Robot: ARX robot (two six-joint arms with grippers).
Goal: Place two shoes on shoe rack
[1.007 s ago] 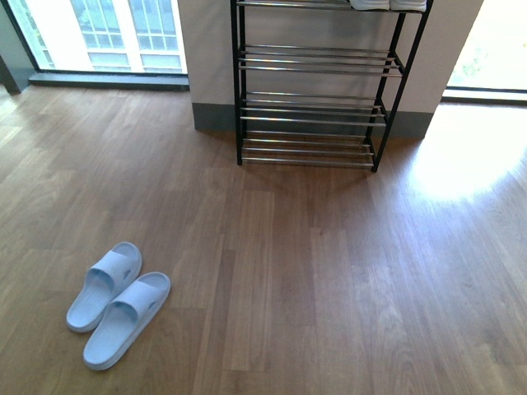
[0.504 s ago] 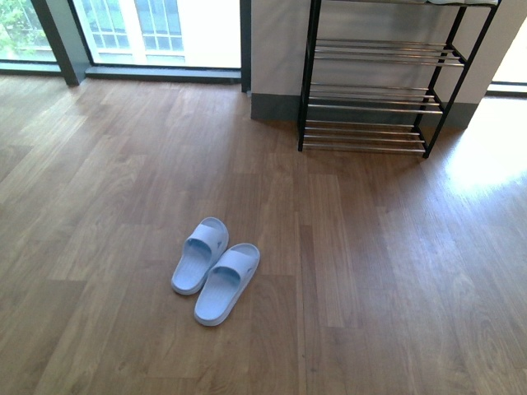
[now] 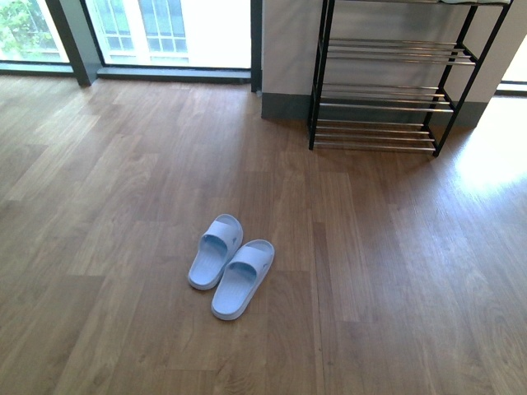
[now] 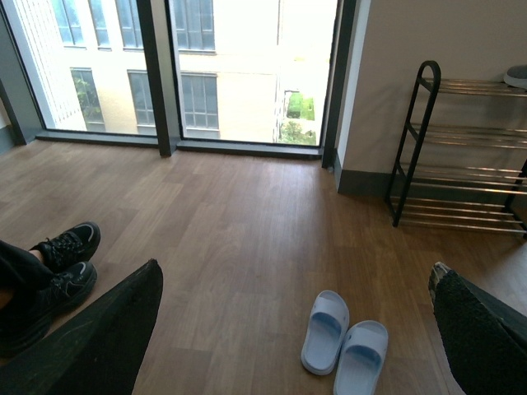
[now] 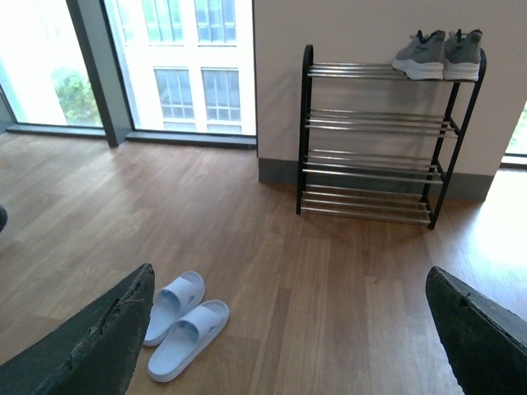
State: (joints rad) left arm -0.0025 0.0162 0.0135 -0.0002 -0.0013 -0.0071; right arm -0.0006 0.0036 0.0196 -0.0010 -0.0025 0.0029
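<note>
Front view: slide sandals (image 3: 230, 265) side by side on wood floor (image 3: 395, 271), well apart from shoe rack (image 3: 383, 90); neither arm visible.

Left wrist view: left gripper (image 4: 295, 271) spread wide, holding nothing, sandals framed between fingers (image 4: 99, 337) (likely squaring up for pickup).

Right wrist view: right gripper (image 5: 290, 274) likewise wide apart, empty; grey sneakers (image 5: 436, 53) sit on rack's top tier, job not yet begun by my reading; lower tiers bare, room for sandals.

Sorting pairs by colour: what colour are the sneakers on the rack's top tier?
The sneakers are grey, white-soled; right wrist view.
</note>
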